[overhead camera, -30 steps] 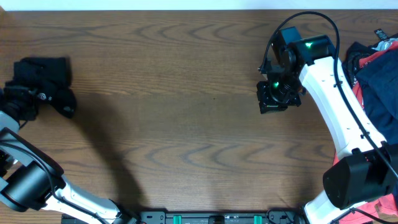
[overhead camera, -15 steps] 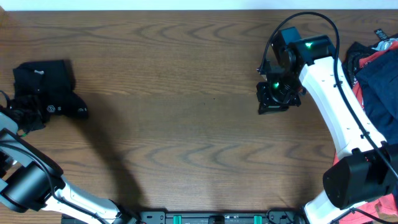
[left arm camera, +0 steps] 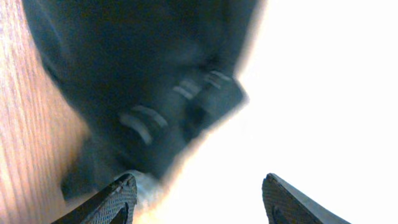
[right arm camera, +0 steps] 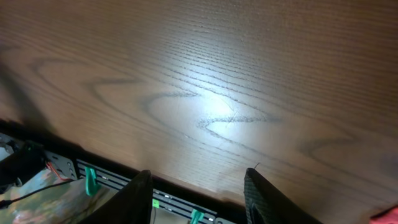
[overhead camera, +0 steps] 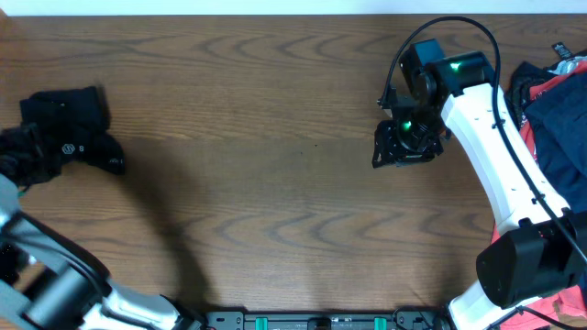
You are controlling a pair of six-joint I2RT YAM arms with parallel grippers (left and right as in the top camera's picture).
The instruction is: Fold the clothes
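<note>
Here, a bunched black garment (overhead camera: 71,130) with small white logo marks lies at the far left edge of the wooden tabletop (overhead camera: 275,183). The left gripper (left arm camera: 198,190) sits just beside it, jaws apart, and blurred dark cloth fills much of its wrist view. Well apart, toward the right, the right gripper (overhead camera: 399,147) hovers over bare wood, its jaws also apart and holding nothing. A pile of coral-red and navy clothes (overhead camera: 558,115) rests at the tabletop's right edge.
</note>
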